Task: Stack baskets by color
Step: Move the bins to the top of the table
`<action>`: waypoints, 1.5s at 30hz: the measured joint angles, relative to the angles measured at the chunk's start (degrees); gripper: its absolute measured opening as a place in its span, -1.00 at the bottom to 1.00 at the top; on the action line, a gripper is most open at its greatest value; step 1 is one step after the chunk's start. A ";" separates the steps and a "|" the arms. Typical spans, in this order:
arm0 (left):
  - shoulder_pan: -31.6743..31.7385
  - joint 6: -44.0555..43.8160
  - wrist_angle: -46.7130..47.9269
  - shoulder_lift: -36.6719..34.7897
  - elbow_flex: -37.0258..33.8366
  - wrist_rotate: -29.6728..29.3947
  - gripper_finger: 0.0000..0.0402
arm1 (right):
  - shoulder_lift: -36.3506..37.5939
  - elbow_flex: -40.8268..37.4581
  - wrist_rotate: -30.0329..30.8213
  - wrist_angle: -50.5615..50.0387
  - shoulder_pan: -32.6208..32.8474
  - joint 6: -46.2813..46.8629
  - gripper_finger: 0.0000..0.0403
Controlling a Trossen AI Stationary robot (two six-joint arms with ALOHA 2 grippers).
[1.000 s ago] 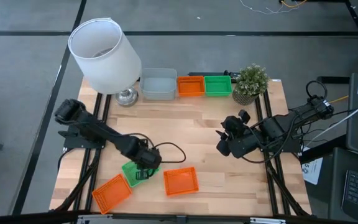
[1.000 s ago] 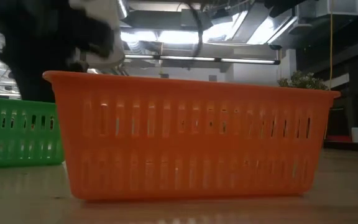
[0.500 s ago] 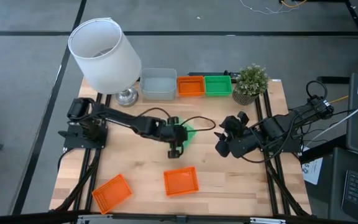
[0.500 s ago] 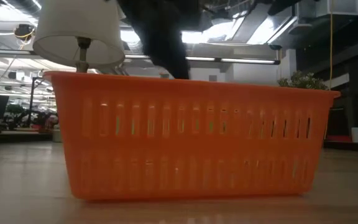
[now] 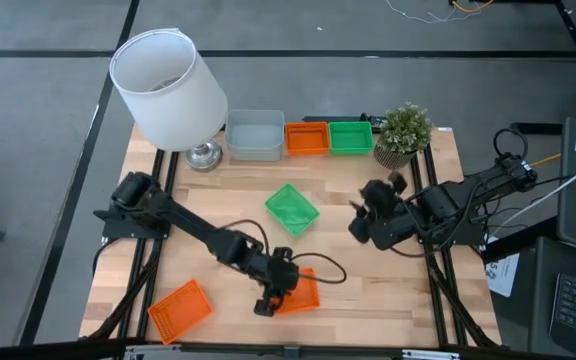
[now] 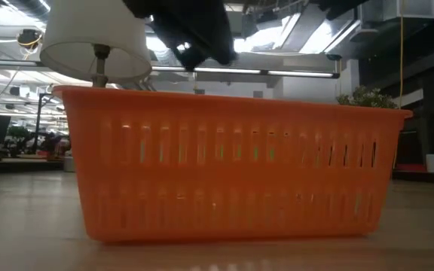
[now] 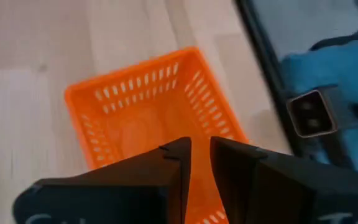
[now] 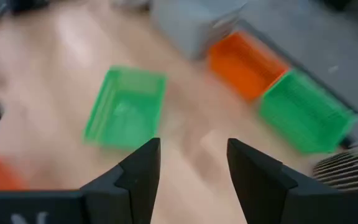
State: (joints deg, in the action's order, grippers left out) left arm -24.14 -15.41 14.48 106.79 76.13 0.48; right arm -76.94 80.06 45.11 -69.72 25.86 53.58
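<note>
An orange basket (image 5: 302, 293) (image 6: 224, 165) (image 7: 142, 112) stands upright near the table's front edge. My left gripper (image 5: 276, 290) (image 7: 201, 152) hovers just above it, fingers a narrow gap apart with nothing between them. A green basket (image 5: 292, 208) (image 8: 126, 109) rests on its bottom in the middle of the table. Another orange basket (image 5: 180, 308) lies at the near left. At the far edge a grey basket (image 5: 255, 136), an orange one (image 5: 307, 138) and a green one (image 5: 351, 137) stand in a row. My right gripper (image 5: 360, 212) (image 8: 191, 162) waits open, raised at the right.
A large white lampshade (image 5: 168, 88) on a metal foot stands at the far left. A small potted plant (image 5: 405, 133) stands at the far right. Bare wood lies between the green basket and the back row.
My left gripper has carried the green basket from the near left to the middle of the table and let it go there. It has then swung back toward the near edge, over the orange basket. The green basket now rests free in the middle.
</note>
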 joint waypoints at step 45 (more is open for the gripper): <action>10.21 -6.30 39.12 -8.02 9.87 -9.46 -0.74 | -0.31 9.52 2.12 -4.23 -1.22 -2.30 -0.08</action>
State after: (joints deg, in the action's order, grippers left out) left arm -13.93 -21.72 53.60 98.77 86.00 -8.99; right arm -77.25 89.58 47.23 -73.95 24.64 51.28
